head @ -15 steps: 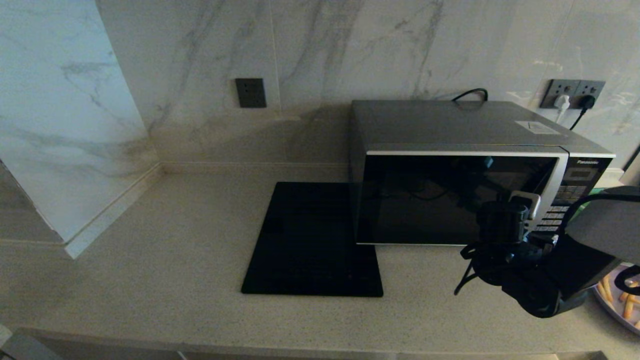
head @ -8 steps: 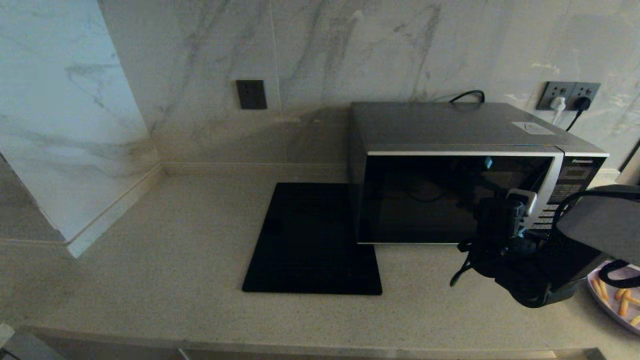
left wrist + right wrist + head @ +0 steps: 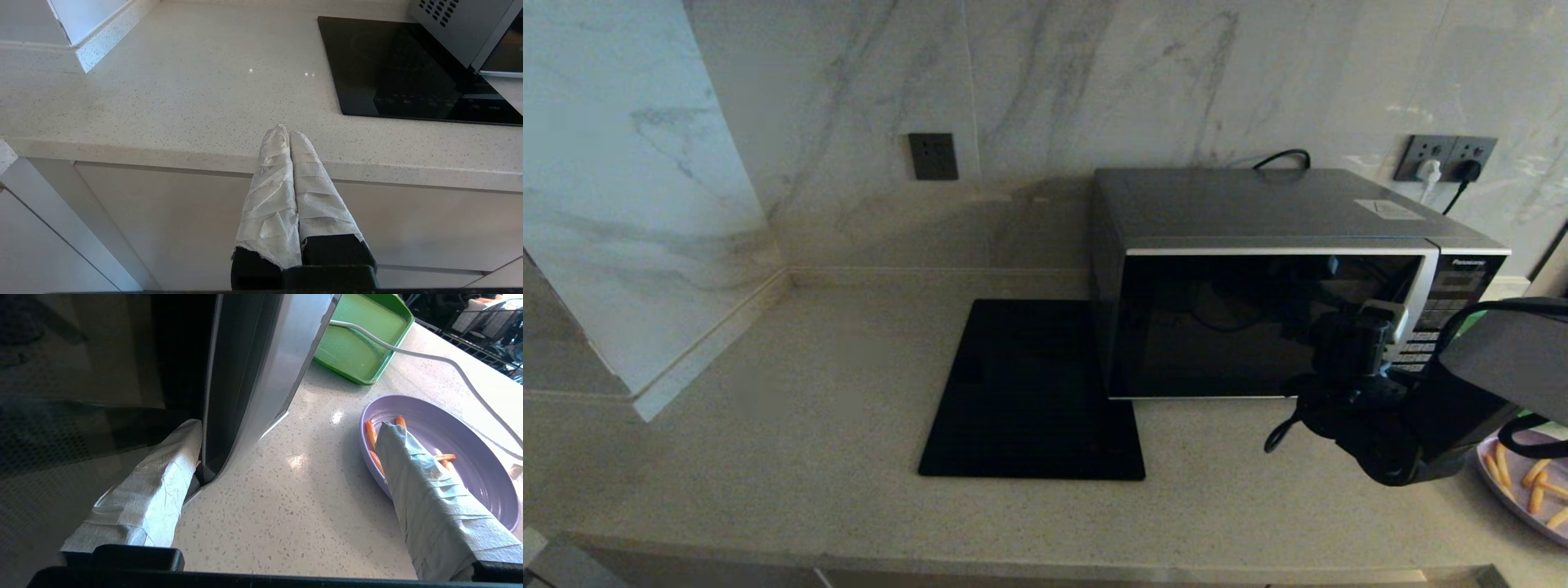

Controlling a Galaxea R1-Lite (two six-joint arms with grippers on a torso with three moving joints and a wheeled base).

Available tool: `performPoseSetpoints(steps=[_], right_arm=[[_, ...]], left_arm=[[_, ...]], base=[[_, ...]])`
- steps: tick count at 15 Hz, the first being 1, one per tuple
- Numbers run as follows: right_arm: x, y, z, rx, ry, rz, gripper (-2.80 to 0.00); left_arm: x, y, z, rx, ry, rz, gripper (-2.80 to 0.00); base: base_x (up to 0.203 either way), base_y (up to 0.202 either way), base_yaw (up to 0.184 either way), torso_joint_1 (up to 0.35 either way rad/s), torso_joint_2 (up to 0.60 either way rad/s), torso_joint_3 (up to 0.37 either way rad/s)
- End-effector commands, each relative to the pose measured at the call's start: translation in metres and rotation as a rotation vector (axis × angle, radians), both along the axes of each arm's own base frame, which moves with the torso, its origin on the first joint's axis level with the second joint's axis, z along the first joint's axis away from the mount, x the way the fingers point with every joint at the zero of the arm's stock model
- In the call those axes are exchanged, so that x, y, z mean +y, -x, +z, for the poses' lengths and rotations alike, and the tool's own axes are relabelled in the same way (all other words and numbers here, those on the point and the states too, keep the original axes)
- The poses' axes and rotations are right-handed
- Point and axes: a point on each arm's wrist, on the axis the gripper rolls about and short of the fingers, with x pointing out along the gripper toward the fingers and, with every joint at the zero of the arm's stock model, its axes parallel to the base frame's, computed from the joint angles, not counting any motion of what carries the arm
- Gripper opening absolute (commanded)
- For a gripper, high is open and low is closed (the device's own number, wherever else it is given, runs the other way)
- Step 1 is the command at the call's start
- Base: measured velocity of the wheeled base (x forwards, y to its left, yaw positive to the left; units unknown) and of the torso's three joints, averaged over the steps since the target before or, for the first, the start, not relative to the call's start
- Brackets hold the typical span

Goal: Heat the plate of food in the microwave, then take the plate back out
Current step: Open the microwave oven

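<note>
Head view: right gripper (image 3: 1376,322) at the microwave (image 3: 1282,278) door edge, lower right of frame.

Its jaws are spread wide, grasping nothing; in the right wrist view one taped finger (image 3: 155,486) is tucked against the door's curved silver trim (image 3: 261,375) at lower left, the other hangs over the plate of food (image 3: 470,457) at right. To open the door well, I judge it should hook that inner finger behind the trim and pull outward in an arc, keeping the outer finger off the fries. The plate sits on the counter (image 3: 768,457) at the frame's far lower right, beside the microwave, not yet inside. A white cable (image 3: 429,359) and a green tray (image 3: 359,347) lie behind it; a black glass cooktop lies left of the microwave, under the door's likely swing. The left gripper (image 3: 288,136) is clenched, parked by the counter's front edge.
</note>
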Motion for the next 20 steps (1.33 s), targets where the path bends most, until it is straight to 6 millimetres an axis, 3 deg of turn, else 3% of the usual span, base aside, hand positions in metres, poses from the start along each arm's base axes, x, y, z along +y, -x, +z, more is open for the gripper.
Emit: performPoseSetpoints(steps=[1, 5, 16, 20], right_arm=[[0.000, -0.003, 0.003, -0.024, -0.005, 0.003, 0.00], [-0.001, -0.012, 0.005, -0.034, 0.004, -0.001, 0.00], [-0.011, -0.030, 0.046, -0.103, 0.050, -0.012, 0.00], [-0.011, -0.032, 0.047, -0.103, 0.052, -0.013, 0.00]], left_arm=[[0.000, 0.000, 0.000, 0.000, 0.001, 0.000, -2.80], [0.000, 0.000, 0.000, 0.000, 0.001, 0.000, -2.80], [0.000, 0.000, 0.000, 0.000, 0.001, 0.000, -2.80], [0.000, 0.000, 0.000, 0.000, 0.001, 0.000, -2.80]], base=[[0.000, 0.000, 0.000, 0.000, 0.00, 0.000], [0.000, 0.000, 0.000, 0.000, 0.00, 0.000], [0.000, 0.000, 0.000, 0.000, 0.00, 0.000], [0.000, 0.000, 0.000, 0.000, 0.00, 0.000]])
